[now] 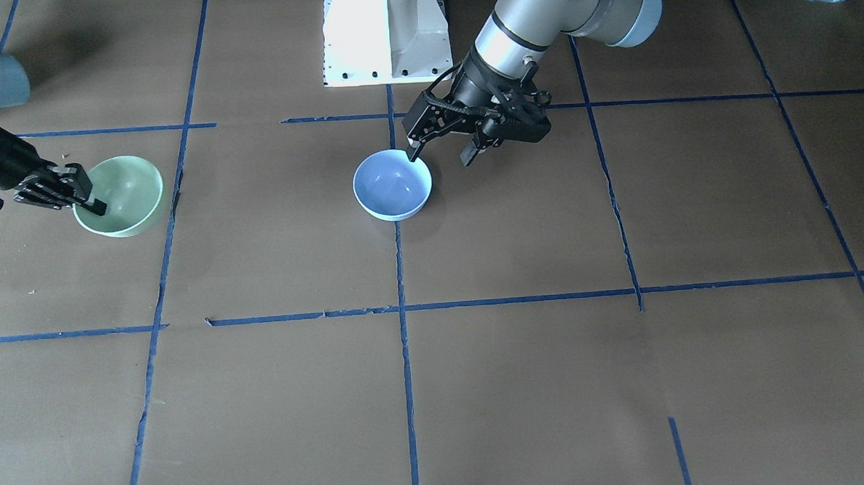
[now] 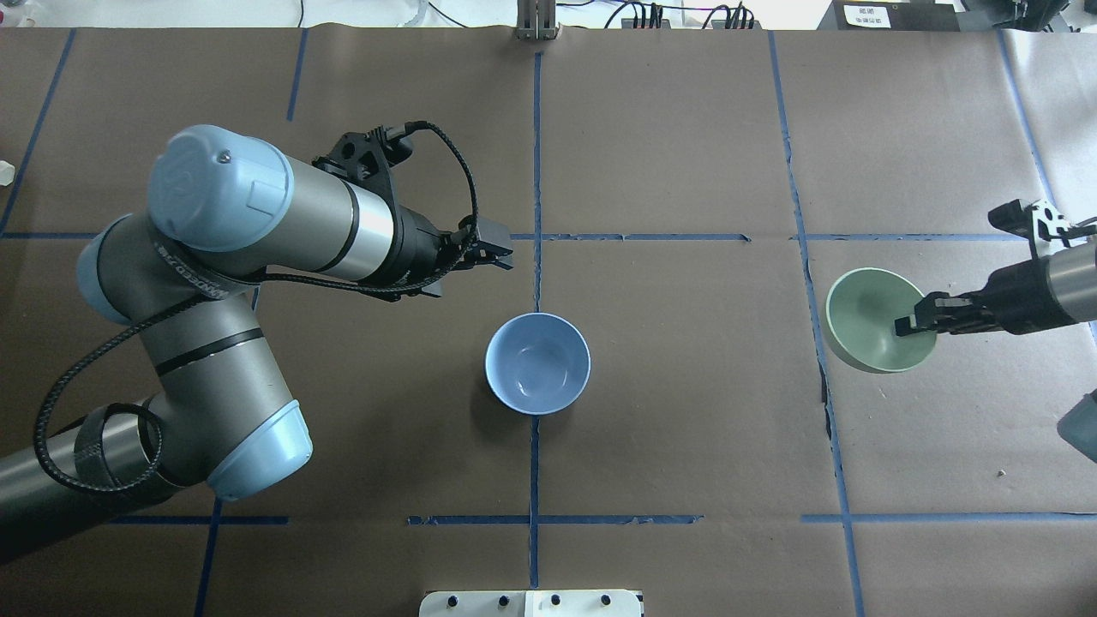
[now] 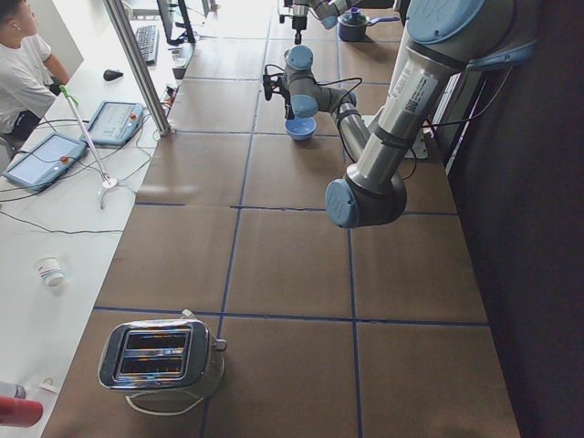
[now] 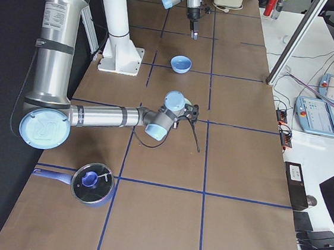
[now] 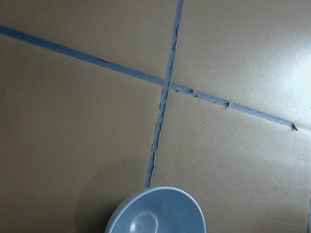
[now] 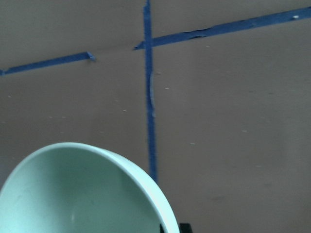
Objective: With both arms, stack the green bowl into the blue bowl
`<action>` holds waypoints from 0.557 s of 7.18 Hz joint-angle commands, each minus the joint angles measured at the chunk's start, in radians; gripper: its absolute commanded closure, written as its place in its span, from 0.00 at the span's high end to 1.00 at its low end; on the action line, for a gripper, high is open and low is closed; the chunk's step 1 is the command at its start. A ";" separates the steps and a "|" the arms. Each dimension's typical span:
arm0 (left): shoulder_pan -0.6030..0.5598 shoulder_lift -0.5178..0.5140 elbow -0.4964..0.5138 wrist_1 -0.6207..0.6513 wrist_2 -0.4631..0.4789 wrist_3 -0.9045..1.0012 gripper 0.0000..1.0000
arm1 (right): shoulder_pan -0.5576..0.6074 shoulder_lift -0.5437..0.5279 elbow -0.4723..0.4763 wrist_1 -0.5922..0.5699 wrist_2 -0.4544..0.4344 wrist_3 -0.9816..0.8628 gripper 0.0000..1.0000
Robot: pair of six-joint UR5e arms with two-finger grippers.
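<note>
Well right of blue bowl [image 2: 537, 364] — right hand [image 2: 913, 324] grips rim of green bowl [image 2: 861, 330] | left hand [image 1: 441, 154] released | risk: tilted bowl slips from the pinch

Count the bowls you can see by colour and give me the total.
green bowl: 1
blue bowl: 1
Total: 2 bowls

Central bowl [image 2: 537, 363] mid-table; outer bowl [image 2: 861, 319] well apart on the robot's right, right pincer [image 2: 910, 326] on its rim.
</note>
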 commanded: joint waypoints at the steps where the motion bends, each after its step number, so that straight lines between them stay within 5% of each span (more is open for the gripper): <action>1: -0.052 0.004 -0.045 0.000 -0.002 -0.012 0.99 | -0.204 0.187 0.066 -0.017 -0.229 0.357 0.00; 4: -0.060 0.010 -0.045 0.000 -0.002 -0.025 0.99 | -0.398 0.468 0.094 -0.430 -0.477 0.445 0.00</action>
